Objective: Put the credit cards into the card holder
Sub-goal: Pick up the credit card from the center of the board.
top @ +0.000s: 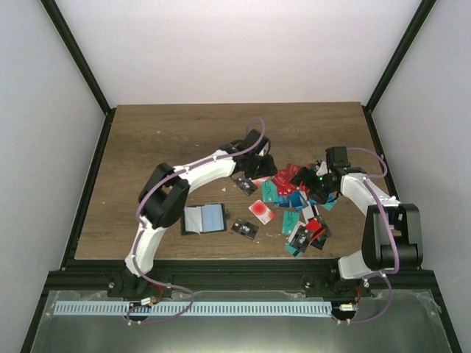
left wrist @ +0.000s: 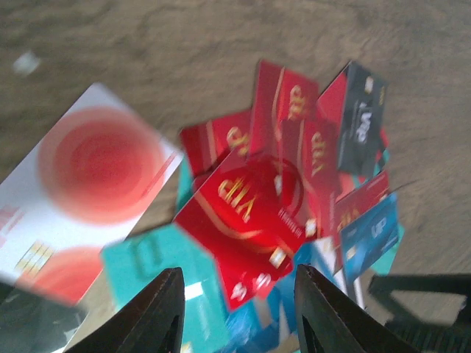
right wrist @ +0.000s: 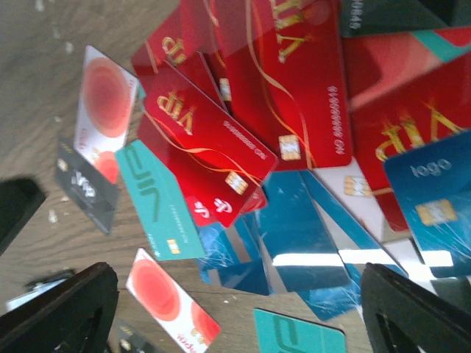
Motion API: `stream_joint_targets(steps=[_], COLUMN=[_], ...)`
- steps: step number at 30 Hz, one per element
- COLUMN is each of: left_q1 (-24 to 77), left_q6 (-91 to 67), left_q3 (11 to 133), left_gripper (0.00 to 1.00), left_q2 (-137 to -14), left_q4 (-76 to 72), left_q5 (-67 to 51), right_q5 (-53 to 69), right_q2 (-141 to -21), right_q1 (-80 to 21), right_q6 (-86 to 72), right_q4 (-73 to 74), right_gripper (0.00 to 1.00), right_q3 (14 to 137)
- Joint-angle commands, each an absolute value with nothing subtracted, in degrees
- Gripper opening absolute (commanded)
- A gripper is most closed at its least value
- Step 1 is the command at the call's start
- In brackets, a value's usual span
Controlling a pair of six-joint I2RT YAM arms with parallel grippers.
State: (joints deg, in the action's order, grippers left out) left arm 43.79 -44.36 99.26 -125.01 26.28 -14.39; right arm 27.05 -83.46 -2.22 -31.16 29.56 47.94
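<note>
**Table** [top: 169,136]: brown wood-grain top, on which every item below is laid.

**Card holder** [top: 204,218]: black, laid open and flat with its light blue-grey inside turned up. It is placed toward the near edge, left of the heap, and well apart from both claws.

**Credit cards** [top: 298,200]: heaped right of centre, overlapped at all angles, with red, teal, blue and black faces mixed. Two strays are found between heap and holder: a white card with a red circle [top: 260,212] and, nearer the edge, a black card [top: 244,229].

**Left gripper** [left wrist: 237,273]: held above the heap's left side, closing, with its fingers parted and nothing caught between them. Below it a red VIP card [left wrist: 243,217] is seen lying over a teal card [left wrist: 154,268]. Both are blurred in this view.

**Right gripper** [right wrist: 239,268]: held above the heap's far right side, released, with its fingers spread wide and nothing grasped. Below it shiny blue cards [right wrist: 294,235] are seen, partly overlapped by red ones.
</note>
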Motion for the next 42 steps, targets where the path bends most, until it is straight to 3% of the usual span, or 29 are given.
stream_joint_targets(steps=[1,8,19,32,42], left_q1=[41.56,40.09,41.03,42.15,42.56], left_q6=[-44.62,-43.92,-40.56,-39.42,-45.02], left_q3=[108.57,118.45,118.87,100.03,93.49], left_gripper=[0.43,0.43,0.39,0.36,0.36], left_q2=[-131.44,-140.26,-146.87,-140.13,-138.47], left_q4=[26.10,24.61,31.12,25.73,17.33], left_q5=[-18.24,-25.81,-28.69,-33.65,-39.08], right_q5=[36.70,37.55,33.79,39.21,48.15], right_q2=[-85.52,-89.55,-97.55,-98.18,-94.17], right_q1=[-1.32,-1.32,-1.32,-1.27,-1.23], right_q6=[-33.31,-38.56,-42.74,-42.52,-41.57], right_q4=[23.21,17.99,14.31,5.94,-1.92], right_gripper=[0.86,0.81,0.71,0.54,0.40], right_q3=[47.86,45.87,44.52,41.04,36.76])
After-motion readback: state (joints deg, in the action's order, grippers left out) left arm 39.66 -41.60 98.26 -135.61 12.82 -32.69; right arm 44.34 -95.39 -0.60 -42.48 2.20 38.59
